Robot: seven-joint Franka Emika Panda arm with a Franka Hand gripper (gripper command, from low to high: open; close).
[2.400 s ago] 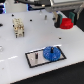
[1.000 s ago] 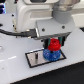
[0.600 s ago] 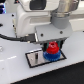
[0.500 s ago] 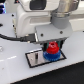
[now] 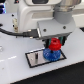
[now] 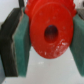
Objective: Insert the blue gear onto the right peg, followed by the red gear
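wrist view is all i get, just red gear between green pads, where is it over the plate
Observer: In the exterior view the red gear sits right above the blue gear.
Operator: blue one on the plate already
Observer: Yes, the blue gear lies on the white plate, toward the exterior view's right end.
Operator: can you see the right peg
Observer: Yes, partly, its dark shaft shows at the blue gear's middle, just below the red gear; the short thin post shows too, on the bare part of the plate.
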